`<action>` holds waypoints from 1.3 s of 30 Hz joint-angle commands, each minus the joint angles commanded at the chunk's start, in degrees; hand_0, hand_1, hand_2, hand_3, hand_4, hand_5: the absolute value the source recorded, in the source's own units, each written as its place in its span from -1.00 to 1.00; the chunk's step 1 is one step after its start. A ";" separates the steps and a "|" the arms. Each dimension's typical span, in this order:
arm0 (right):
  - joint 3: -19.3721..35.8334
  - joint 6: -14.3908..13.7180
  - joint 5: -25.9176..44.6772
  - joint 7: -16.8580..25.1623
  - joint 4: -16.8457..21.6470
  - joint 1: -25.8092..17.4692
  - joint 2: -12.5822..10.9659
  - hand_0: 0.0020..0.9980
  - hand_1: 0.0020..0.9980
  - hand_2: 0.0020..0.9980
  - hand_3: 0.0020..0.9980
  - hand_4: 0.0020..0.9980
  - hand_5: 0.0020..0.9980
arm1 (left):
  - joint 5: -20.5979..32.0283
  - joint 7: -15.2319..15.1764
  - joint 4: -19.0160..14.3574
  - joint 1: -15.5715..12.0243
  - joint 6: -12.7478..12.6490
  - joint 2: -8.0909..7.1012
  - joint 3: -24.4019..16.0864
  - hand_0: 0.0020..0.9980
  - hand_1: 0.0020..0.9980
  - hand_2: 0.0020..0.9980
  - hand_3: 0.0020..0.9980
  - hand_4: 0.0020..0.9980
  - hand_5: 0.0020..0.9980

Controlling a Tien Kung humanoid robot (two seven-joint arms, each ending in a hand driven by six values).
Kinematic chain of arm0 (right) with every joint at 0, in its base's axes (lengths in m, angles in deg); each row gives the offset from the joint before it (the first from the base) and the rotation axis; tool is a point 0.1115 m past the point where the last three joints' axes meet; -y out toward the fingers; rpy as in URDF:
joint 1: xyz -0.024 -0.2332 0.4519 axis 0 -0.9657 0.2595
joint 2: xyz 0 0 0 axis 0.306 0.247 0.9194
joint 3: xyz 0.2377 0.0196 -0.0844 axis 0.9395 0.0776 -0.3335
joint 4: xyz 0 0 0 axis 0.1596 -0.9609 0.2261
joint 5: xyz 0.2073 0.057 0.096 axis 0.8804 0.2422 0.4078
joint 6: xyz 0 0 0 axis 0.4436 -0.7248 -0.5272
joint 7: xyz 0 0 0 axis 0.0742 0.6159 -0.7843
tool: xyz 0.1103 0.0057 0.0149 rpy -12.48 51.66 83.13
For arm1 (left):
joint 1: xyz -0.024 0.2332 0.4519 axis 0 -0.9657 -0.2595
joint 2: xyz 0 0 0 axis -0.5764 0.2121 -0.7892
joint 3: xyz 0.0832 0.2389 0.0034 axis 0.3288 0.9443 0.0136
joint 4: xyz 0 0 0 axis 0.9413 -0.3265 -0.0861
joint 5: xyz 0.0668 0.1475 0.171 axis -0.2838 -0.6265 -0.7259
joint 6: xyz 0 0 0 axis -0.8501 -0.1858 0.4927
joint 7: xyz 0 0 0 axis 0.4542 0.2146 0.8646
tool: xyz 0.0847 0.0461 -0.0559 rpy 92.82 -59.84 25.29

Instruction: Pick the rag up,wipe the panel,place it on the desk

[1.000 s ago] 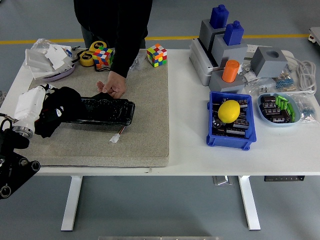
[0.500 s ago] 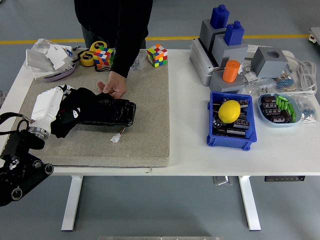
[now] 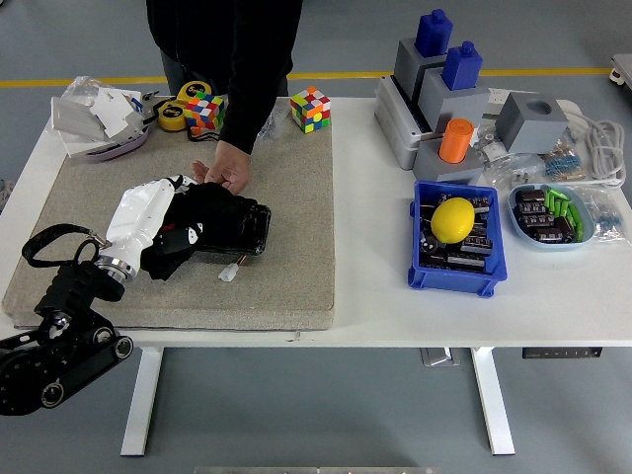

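Note:
A glossy black panel (image 3: pixel 247 225) lies on the tan mat (image 3: pixel 291 188), and only its right end shows. My left hand (image 3: pixel 193 229), black with a white forearm cover, lies over the panel's left and middle part. It is shut on a black rag (image 3: pixel 161 259) that is bunched under it and hangs off the panel's near side. A person's hand (image 3: pixel 225 176) presses down on the panel's far edge. A small white connector (image 3: pixel 229 275) on a wire lies just in front of the panel. My right arm is out of view.
Two colour cubes (image 3: pixel 309 107) and tape rolls (image 3: pixel 174 114) sit at the mat's far edge. A tray of white scraps (image 3: pixel 99 123) is at the far left. To the right are a blue bin (image 3: pixel 454 242) holding a yellow ball, grey blocks (image 3: pixel 439 84) and cables.
My left hand has slid to the right along the panel with the rag, covering more of it. The person's hand has stayed at the panel's far edge.

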 joint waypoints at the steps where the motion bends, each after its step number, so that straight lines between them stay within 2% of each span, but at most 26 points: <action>1: 0.02 0.02 0.06 0.02 -0.03 -0.01 0.00 0.43 0.23 0.35 0.22 1.00 0.19 | -0.04 0.09 -0.28 0.08 0.03 0.05 0.31 -0.64 -0.74 0.00 0.32 0.13 -1.00; 7: -0.17 0.13 0.15 0.05 -0.02 0.00 -0.07 0.43 0.23 0.35 0.22 1.00 0.18 | -0.54 0.46 -2.37 0.75 0.08 0.11 2.45 -0.64 -0.74 0.00 0.32 0.13 -1.00; 21: -0.19 0.06 0.32 0.00 0.02 0.02 -0.19 0.43 0.23 0.35 0.22 1.00 0.19 | -0.94 1.16 -3.61 2.07 0.25 0.41 5.37 -0.64 -0.74 0.00 0.32 0.14 -0.99; 22: -0.23 0.09 0.26 -0.05 0.01 0.03 -0.20 0.43 0.23 0.35 0.23 1.00 0.19 | -1.00 1.18 -3.72 2.11 0.24 0.43 5.52 -0.64 -0.72 -0.02 0.15 0.13 -0.99; 23: -0.21 0.12 0.16 -0.09 -0.01 0.04 -0.19 0.43 0.23 0.35 0.23 1.00 0.19 | -1.06 1.20 -3.85 2.13 0.23 0.46 5.63 -0.64 -0.72 -0.02 0.15 0.13 -0.99; 29: -0.20 0.17 0.19 -0.15 -0.03 0.06 -0.07 0.43 0.23 0.35 0.23 1.00 0.19 | -0.43 0.88 -3.19 2.06 0.11 0.66 5.27 -0.64 -0.72 -0.02 0.15 0.14 -0.99; 39: -0.10 -0.07 0.06 -0.33 0.00 -0.03 -0.01 0.43 0.23 0.35 0.22 1.00 0.19 | -0.02 0.19 -0.78 0.91 0.06 -0.68 0.74 -0.64 -0.72 -0.02 0.15 0.14 -0.98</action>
